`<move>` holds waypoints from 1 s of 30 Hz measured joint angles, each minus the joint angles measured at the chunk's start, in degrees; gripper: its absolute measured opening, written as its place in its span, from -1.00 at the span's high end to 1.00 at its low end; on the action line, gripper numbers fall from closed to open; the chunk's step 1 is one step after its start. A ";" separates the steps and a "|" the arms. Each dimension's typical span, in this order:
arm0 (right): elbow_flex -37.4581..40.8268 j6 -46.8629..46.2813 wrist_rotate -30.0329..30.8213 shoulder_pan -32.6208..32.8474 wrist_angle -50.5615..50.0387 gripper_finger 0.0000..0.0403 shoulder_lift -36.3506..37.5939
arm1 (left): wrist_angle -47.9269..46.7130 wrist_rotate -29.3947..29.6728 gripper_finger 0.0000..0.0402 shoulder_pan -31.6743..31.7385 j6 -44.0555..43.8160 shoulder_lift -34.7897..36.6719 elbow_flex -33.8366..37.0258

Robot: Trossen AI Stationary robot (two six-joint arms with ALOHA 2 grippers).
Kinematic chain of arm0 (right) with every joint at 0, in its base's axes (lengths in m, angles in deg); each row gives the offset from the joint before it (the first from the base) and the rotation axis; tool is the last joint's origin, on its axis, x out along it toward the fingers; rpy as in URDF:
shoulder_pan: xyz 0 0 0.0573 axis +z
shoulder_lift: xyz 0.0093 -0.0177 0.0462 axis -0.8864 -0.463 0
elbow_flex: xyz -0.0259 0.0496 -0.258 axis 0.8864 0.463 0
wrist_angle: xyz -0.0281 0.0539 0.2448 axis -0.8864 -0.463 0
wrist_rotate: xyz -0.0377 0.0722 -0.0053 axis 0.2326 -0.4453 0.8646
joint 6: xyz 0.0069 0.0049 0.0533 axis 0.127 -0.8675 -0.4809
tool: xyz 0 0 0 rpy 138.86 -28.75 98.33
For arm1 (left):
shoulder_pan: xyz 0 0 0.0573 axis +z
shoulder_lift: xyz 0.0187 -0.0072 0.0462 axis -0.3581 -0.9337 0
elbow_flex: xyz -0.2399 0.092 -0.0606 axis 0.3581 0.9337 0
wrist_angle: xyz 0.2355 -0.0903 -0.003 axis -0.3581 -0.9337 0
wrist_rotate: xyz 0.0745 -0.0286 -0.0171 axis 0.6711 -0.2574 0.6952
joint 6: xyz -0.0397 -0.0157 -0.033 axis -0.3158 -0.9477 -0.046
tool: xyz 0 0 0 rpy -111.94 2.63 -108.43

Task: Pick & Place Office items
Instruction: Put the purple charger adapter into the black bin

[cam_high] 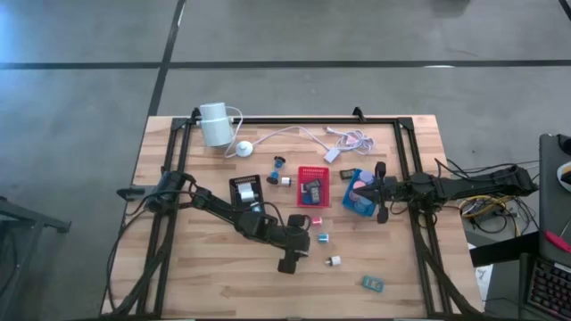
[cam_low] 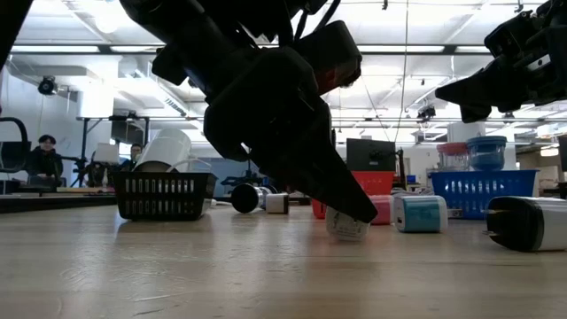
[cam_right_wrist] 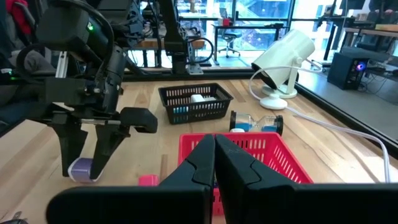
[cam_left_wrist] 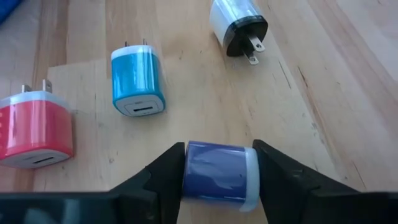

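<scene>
**Purple charger block square between left gripper fingers**

Lies on the wooden counter [cam_high: 214, 285] directly between the left gripper [cam_left_wrist: 217, 169] fingers, the purple white-trimmed plastic charger block [cam_left_wrist: 219, 175], long axis spanning the gap, both fingers touching its ends. Waits pinched together over the blue bin, right gripper [cam_right_wrist: 214, 152].

Left gripper [cam_left_wrist: 217, 174] jaws flank a purple charger block [cam_left_wrist: 219, 173] on the wooden table [cam_left_wrist: 311, 93].

Ceiling lamps [cam_low: 115, 49] are lighting the room brightly and evenly; the left gripper [cam_low: 341, 208] is appearing as a dark blurred silhouette against them, and windows [cam_right_wrist: 261, 18] far behind the right gripper [cam_right_wrist: 214, 155] are glaring
</scene>
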 joint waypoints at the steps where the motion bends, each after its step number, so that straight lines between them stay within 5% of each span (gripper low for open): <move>1: 0.00 0.00 0.00 0.00 0.00 0.96 0.00 | -0.15 0.00 0.15 -0.03 0.00 0.05 0.00; 12: 0.00 -0.25 -0.02 0.02 -0.13 0.96 -0.04 | -2.43 -0.51 0.16 -0.64 0.44 5.89 0.07; 19: 0.00 -0.46 -0.04 0.02 -0.11 0.96 -0.04 | -8.28 -1.10 0.16 -1.47 2.58 16.54 1.61; 30: 0.00 -1.55 -0.14 0.02 0.07 0.96 0.07 | -2.83 2.77 0.16 -1.53 -1.89 47.46 24.87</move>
